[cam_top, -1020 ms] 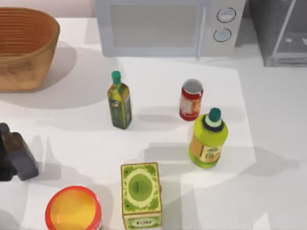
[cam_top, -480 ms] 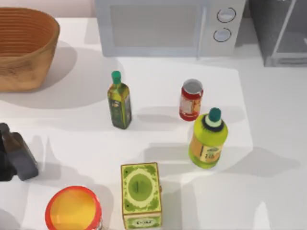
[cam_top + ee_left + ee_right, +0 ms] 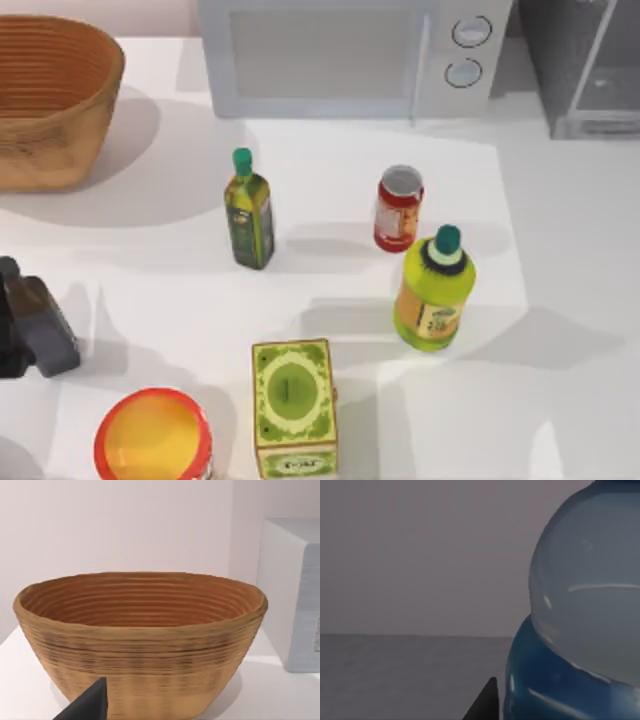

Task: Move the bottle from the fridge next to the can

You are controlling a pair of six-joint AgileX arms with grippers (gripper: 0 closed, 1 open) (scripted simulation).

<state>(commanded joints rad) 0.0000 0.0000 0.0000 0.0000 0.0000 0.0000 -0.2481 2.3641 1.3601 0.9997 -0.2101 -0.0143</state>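
While parked at the table's left edge, left gripper (image 3: 30, 330), fingers unreadable. Right gripper's fingertip (image 3: 485, 705) just beside bottle (image 3: 585, 605) inside grey fridge (image 3: 585, 65); grip unclear. Can (image 3: 398, 208) mid-table.

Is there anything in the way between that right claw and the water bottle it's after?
Nothing visible: in the right wrist view the clear plastic bottle with a blue label looms right beside a dark claw fingertip, with bare grey fridge interior behind. The left arm sits parked at the table's left edge.
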